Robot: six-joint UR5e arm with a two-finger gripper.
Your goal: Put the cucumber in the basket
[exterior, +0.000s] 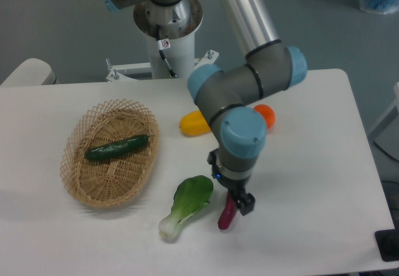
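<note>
The slim dark green cucumber (pixel 117 147) lies slantwise inside the oval tan wicker basket (pixel 75 182) at the left of the table. My gripper (pixel 241 205) is far off to the right of the basket, hanging well above the table over the upper end of the purple eggplant (pixel 225 218). Its dark fingers stand apart and hold nothing. The arm's elbow and wrist arch over the middle of the table.
A leafy bok choy (pixel 187 205) lies left of the eggplant, between it and the basket. A yellow fruit (pixel 192 124) and an orange fruit (pixel 268 113) sit farther back, both partly hidden behind the arm. The white table's right edge runs near x 600.
</note>
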